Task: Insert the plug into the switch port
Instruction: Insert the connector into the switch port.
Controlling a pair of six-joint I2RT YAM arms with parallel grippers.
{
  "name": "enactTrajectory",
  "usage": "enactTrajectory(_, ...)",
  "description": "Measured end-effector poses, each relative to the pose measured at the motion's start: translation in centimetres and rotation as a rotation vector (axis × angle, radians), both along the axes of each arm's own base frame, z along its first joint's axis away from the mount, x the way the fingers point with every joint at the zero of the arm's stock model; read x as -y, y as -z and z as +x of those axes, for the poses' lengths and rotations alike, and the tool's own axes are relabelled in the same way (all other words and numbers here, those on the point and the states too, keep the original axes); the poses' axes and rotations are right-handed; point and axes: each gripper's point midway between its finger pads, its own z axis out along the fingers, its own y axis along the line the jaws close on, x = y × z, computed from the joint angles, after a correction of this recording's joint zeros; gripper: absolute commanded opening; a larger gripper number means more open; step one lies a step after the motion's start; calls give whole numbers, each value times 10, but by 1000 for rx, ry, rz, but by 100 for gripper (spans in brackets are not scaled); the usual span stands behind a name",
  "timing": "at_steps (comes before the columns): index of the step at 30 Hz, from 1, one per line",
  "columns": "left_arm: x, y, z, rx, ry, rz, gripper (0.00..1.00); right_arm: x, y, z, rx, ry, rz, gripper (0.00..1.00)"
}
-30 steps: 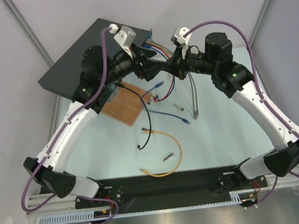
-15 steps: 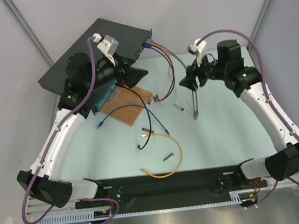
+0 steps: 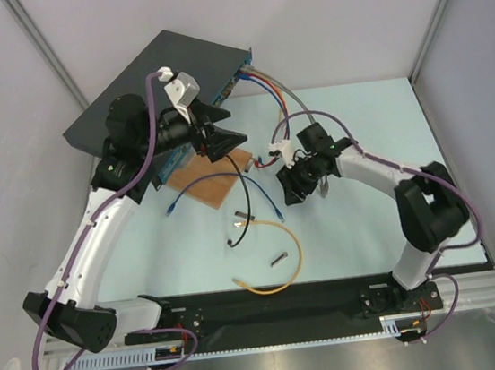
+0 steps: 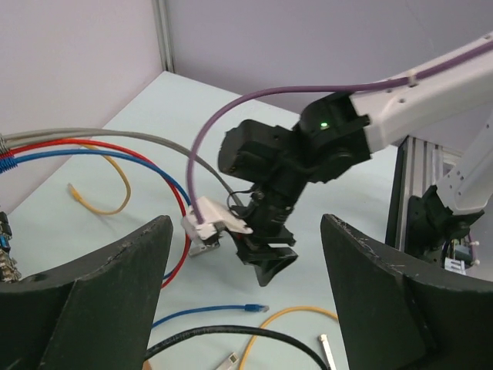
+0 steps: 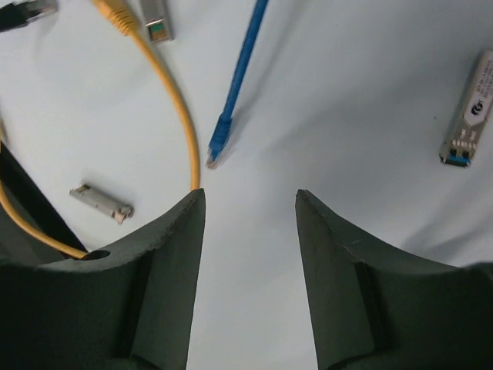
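Note:
The switch point(image 3: 149, 84) lies at the back left, a flat dark box whose blue front face point(image 3: 236, 76) has red, blue and grey cables running out of it. A loose blue plug point(image 3: 279, 210) rests on the table on its blue cable. In the right wrist view this plug point(image 5: 218, 146) lies just ahead of my right gripper point(image 5: 250, 202), which is open and empty. My right gripper point(image 3: 289, 189) hangs low over the table middle. My left gripper point(image 3: 223, 135) hovers open and empty over the wooden board, beside the switch front. The left wrist view shows the plug point(image 4: 253, 307) below the right gripper point(image 4: 269, 266).
A brown wooden board point(image 3: 221, 186) lies in front of the switch. A yellow cable point(image 3: 293, 243), a black cable point(image 3: 244, 205) and a second blue plug point(image 3: 169, 210) trail over the table. Small metal modules point(image 3: 280, 258) point(image 5: 467, 116) lie loose. A grey cable end point(image 3: 325, 189) is right of the gripper.
The right gripper has drawn back from the switch front. The right arm swung down to the table middle and its jaws opened. The left gripper moved a little to the left.

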Motion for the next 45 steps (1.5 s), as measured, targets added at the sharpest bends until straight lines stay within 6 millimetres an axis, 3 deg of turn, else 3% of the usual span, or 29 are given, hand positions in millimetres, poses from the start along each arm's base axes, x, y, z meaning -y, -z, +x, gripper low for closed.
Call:
enactTrajectory(5,-3,9,-1,-9,-10,28,85,-15,29,18,-56,47,3,58)
enactTrajectory(11,-10,10,-7,-1,-37,40,86,-43,33,30,-75,45,47,57)
enactTrajectory(16,-13,10,-7,15,-53,55,86,-58,48,34,-124,48,62,50)
enactTrajectory(17,-14,11,-7,15,-52,59,86,-59,52,34,-138,51,62,47)
enactTrajectory(20,-15,15,-8,15,-51,74,84,-58,61,32,-187,65,64,19)
enactTrajectory(21,-15,16,-8,18,-50,79,84,-57,62,31,-204,72,66,5)
enactTrajectory(22,-15,17,-8,20,-48,85,83,-56,62,30,-216,76,71,0)
enactTrajectory(24,-15,19,-8,27,-45,95,83,-54,55,31,-252,94,98,0)
enactTrajectory(26,-15,20,-9,40,-36,103,82,-52,42,34,-285,113,145,0)
enactTrajectory(29,-14,20,-13,86,4,129,80,-47,2,42,-318,145,250,0)
enactTrajectory(34,-6,6,-23,264,113,218,77,-34,-114,55,-260,174,454,0)
enactTrajectory(38,18,4,-53,515,283,326,73,-23,-191,50,-222,155,557,0)
enactTrajectory(41,38,22,-78,681,423,401,69,-18,-212,33,-280,166,590,0)
enactTrajectory(45,58,56,-88,835,547,485,65,-18,-205,19,-429,236,584,0)
